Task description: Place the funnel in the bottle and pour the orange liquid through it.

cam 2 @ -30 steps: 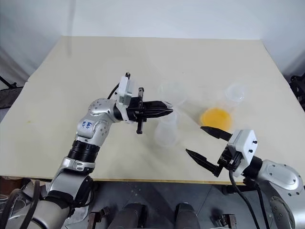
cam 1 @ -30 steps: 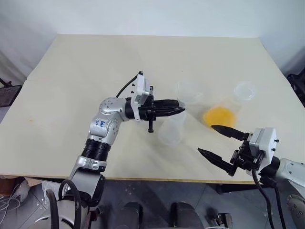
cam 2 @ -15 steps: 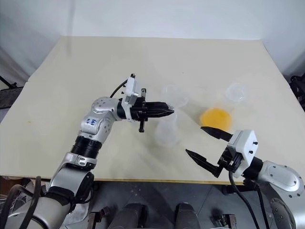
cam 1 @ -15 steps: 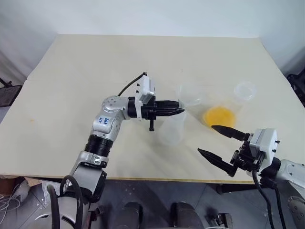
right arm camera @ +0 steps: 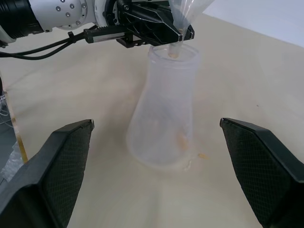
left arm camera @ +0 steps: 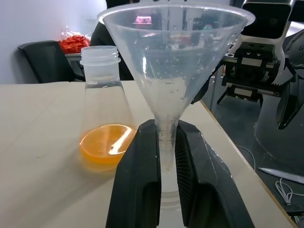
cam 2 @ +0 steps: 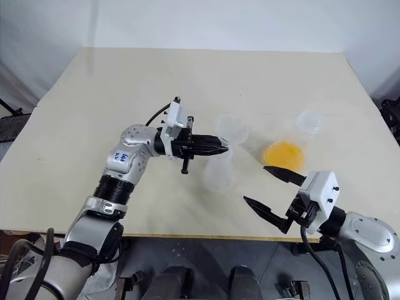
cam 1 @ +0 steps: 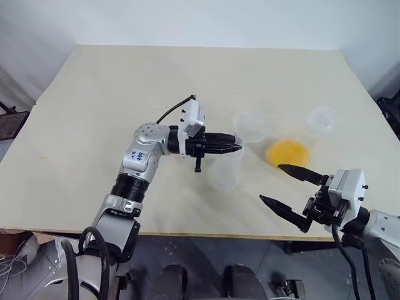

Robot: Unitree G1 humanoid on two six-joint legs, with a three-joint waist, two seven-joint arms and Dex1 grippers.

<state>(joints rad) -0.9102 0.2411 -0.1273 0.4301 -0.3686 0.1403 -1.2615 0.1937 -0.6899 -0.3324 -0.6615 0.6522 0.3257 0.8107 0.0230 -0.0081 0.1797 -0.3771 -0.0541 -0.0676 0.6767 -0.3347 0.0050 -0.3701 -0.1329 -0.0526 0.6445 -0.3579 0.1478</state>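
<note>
My left gripper (cam 1: 237, 147) is shut on the thin stem of the clear funnel (cam 1: 250, 127), held level with the cone upright. The stem's tip sits at the wide mouth of the frosted bottle (cam 1: 225, 172), which stands upright just below it; the right wrist view shows the funnel (right arm camera: 187, 12) over the bottle (right arm camera: 164, 118). The orange liquid (cam 1: 287, 151) lies shallow in a clear wide-based flask (cam 1: 320, 119) to the right. In the left wrist view the pads (left arm camera: 142, 161) pinch the funnel (left arm camera: 175, 57). My right gripper (cam 1: 270, 183) stands open and empty near the table's front edge, facing the bottle.
The beige table (cam 1: 125, 87) has bare surface to the left and at the back. Its front edge (cam 1: 206, 234) runs just under my right gripper. The flask stands close to the right of the bottle and the funnel.
The left wrist has turned a little, with the funnel staying over the bottle's mouth. The right gripper has kept still and open.
</note>
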